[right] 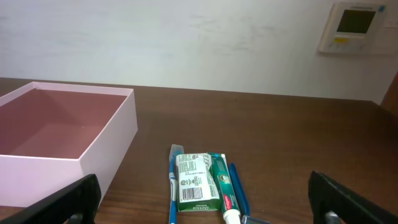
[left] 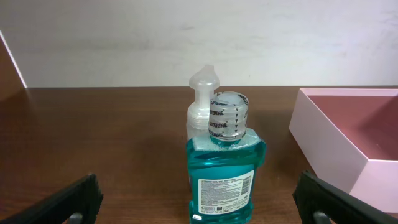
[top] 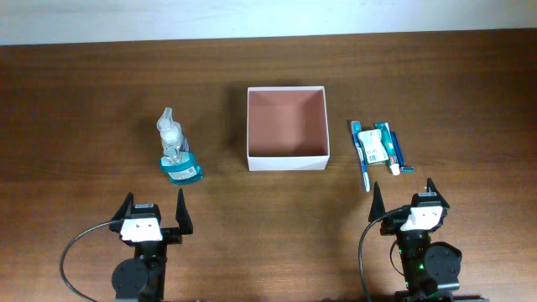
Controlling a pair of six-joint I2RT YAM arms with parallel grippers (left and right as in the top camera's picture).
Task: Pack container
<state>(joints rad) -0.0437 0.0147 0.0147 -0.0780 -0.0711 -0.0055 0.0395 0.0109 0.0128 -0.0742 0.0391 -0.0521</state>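
Desk (top: 84, 101): dark brown wood, with a pale wall beyond the far edge.
Container (top: 286, 160): mid-desk, lidless, its pinkish inside showing.
Left half: mouthwash bottle (top: 180, 170) upright, clear pump bottle (top: 170, 130) just behind it.
Right half: toothpaste tube (top: 391, 151) and blue toothbrush (top: 363, 164) lying together.
Left tool (top: 154, 201): spread wide at the near edge.
Right tool (top: 403, 191): spread wide at the near edge.
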